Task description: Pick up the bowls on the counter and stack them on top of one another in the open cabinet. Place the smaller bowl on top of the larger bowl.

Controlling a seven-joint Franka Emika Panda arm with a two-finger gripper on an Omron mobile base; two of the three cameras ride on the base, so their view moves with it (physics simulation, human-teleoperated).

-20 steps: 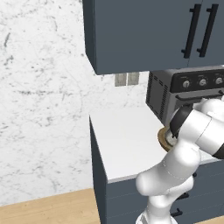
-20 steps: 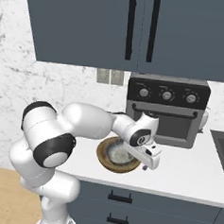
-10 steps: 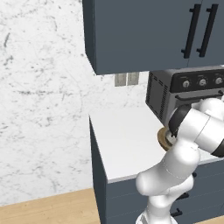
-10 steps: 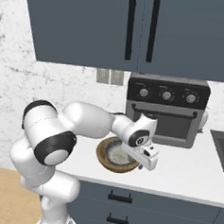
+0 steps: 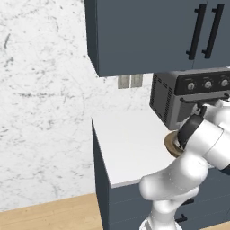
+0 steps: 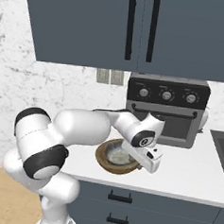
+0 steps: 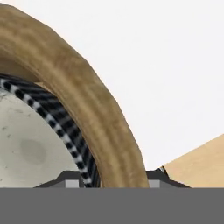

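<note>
1. The larger bowl sits on the counter, in front of the black toaster oven, at about 8 o'clock from it in the right base view.
2. The smaller bowl rests inside the larger bowl; its pale speckled inside and dark striped rim show in the hand view.
3. The gripper straddles the near wall of the two nested bowls at 6 o'clock in the hand view, one fingertip over the smaller bowl's inside, the other outside the brown rim.
4. Jaw state: partly closed about the rims; whether they actually press the bowls cannot be told.
5. The cabinet hangs overhead at 12 o'clock, both doors with black bar handles closed.
</note>
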